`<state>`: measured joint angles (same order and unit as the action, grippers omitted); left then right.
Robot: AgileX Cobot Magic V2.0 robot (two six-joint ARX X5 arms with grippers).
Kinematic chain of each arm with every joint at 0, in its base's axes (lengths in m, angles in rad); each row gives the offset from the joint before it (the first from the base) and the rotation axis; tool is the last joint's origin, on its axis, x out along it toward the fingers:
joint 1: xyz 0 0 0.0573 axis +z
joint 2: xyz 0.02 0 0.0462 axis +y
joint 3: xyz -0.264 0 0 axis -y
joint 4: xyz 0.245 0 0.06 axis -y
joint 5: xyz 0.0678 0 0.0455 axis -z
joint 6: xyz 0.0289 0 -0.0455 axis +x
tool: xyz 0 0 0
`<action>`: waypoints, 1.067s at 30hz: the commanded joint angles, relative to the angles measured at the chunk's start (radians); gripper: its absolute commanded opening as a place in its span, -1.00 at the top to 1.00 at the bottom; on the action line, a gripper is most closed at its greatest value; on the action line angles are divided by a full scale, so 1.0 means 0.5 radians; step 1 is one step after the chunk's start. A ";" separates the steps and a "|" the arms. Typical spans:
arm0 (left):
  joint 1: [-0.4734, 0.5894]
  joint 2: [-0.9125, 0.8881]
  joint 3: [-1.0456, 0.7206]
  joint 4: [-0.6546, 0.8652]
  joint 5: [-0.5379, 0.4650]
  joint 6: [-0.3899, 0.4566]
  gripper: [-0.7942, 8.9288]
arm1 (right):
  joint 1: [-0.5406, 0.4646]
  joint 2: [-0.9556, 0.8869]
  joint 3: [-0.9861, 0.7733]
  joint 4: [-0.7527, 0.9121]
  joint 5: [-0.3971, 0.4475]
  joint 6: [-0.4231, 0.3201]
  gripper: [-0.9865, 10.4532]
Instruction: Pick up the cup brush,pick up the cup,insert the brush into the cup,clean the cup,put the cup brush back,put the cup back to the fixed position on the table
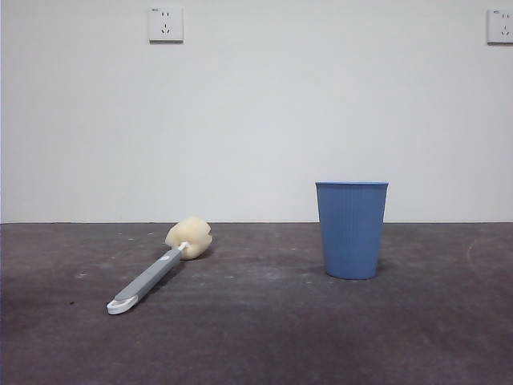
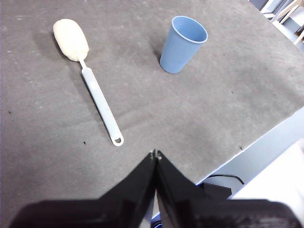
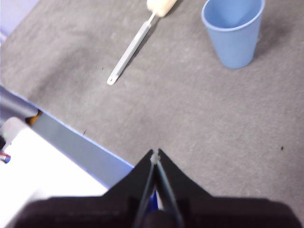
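Nearest the front camera lies the brush (image 1: 160,269), flat on the bench (image 1: 256,337) in the lower left of the frame. Its white loop end points toward the camera and its cream sponge head is angled away toward the back wall. To the right of centre stands the cup (image 1: 351,229), upright, mouth up, well apart from the brush. Neither arm shows in the front view.

From the wrist cameras both arms hang back near the bench's edge. The left pincer (image 2: 155,155) has its jaws pressed together with nothing between them, and the right pincer (image 3: 155,153) is likewise closed and empty. In the left wrist view the brush (image 2: 95,90) sits in the upper left of the frame and the cup (image 2: 182,44) near the top centre. In the right wrist view the cup (image 3: 233,31) is in the upper right and the brush (image 3: 130,47) runs toward the top centre, with its sponge cut by the frame edge.

Nothing of the task looks started; the first step, lifting the brush, appears to be the one in hand. To do it well, the left pincer, on whose side the brush lies, should open first and turn so the jaws straddle the thin handle across its width. It should then come down on the grey middle of the handle rather than the soft sponge or the small loop. A low grasp close to the bench surface is needed, since the handle lies flat. The cup is light and tapered, so the other arm will want a gentle squeeze around its wall.
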<state>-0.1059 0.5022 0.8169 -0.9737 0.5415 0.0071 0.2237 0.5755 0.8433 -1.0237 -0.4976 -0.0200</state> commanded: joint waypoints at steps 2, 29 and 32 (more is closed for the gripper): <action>-0.002 0.002 0.006 -0.018 0.010 0.038 0.24 | 0.006 0.015 0.006 0.006 0.001 -0.030 0.42; -0.330 0.606 0.011 0.641 -0.291 -0.350 -0.31 | 0.006 0.040 0.006 -0.005 0.002 0.024 -0.22; -0.498 0.806 0.020 0.748 -0.522 -0.398 -0.31 | 0.006 0.040 0.006 -0.006 0.002 0.024 -0.22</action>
<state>-0.3275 0.8749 0.8230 -0.6144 0.3164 -0.1619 0.2253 0.5945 0.8433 -1.0294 -0.4961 -0.0113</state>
